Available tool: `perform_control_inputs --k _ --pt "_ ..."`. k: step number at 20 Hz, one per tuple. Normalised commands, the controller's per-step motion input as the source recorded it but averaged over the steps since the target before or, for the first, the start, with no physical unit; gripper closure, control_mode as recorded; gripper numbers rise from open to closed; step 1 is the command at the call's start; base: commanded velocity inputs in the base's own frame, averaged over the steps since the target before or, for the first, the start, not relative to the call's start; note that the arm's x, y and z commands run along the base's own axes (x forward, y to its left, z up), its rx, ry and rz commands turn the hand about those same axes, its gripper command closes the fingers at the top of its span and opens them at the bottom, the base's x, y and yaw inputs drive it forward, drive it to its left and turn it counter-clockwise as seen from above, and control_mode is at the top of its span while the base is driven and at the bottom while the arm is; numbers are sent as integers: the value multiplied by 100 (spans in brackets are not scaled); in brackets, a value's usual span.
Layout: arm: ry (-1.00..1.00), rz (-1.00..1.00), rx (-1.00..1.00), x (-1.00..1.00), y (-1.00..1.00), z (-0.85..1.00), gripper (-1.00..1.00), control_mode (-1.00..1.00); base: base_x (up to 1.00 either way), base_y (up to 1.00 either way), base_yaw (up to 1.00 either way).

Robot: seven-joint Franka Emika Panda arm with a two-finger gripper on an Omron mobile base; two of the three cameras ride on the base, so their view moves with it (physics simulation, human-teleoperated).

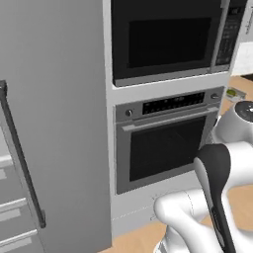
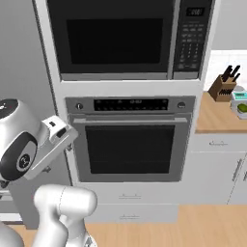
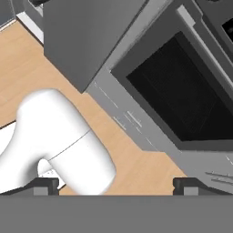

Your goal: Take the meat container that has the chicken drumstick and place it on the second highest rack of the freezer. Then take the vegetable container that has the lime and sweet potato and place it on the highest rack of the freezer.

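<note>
- Grey is what dominates here: the freezer (image 1: pixel 54 123) door is swung open, the closed fridge door's long dark bar handle (image 1: pixel 22 158) seen at the left edge in the left base view, with white shelves and drawer fronts (image 1: pixel 12 217) glimpsed behind it.
- The gripper (image 3: pixel 116 184) is held wide open, nothing between the fingertips (image 3: pixel 45 184), and is pointed down at the wooden floor (image 3: pixel 136 154).
- Ahead of the gripper, the wall oven (image 2: pixel 131 142) is seen, with a microwave (image 2: pixel 128 38) stacked above it.
- Well off to the gripper's right, a wooden counter (image 2: pixel 217 118) is seen with a knife block (image 2: pixel 223 86) and a container holding something green, probably the lime (image 2: pixel 242 108).
</note>
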Motion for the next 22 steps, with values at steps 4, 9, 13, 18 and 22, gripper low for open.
perform_control_inputs --k 4,9,13,18,22 --pt "0 0 0 0 0 0 -100 100 38 -100 -3" --pt "0 0 0 0 0 0 -100 100 66 -100 11" --pt "0 0 0 0 0 0 -100 100 59 -100 23" --pt "0 0 0 0 0 0 -100 100 56 -100 30" --pt "0 0 0 0 0 0 -100 100 61 -100 26"
